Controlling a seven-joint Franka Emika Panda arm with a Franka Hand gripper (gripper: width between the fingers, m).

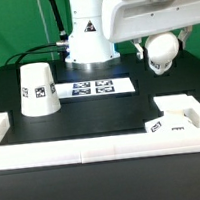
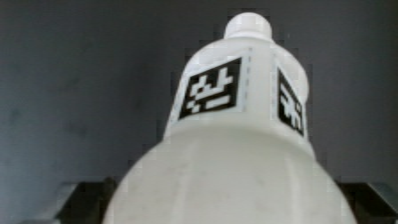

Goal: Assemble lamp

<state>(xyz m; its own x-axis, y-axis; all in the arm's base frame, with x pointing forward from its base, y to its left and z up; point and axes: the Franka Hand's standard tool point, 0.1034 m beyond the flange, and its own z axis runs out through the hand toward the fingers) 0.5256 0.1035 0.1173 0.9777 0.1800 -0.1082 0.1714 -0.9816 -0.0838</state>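
My gripper (image 1: 159,47) is shut on the white bulb (image 1: 162,51) and holds it in the air at the exterior view's right, above and behind the flat square base (image 1: 177,115). In the wrist view the bulb (image 2: 231,130) fills the frame, its tagged stem pointing away from the camera, with the dark fingers (image 2: 80,200) on both sides of its round end. The base lies in the front right corner by the rail, with a tag on its side. The tapered shade (image 1: 37,89) stands upright at the left, wide end on the table.
The marker board (image 1: 94,88) lies flat mid-table in front of the robot's white pedestal (image 1: 88,39). A low white border rail (image 1: 83,146) runs along the front, with short returns at both ends.
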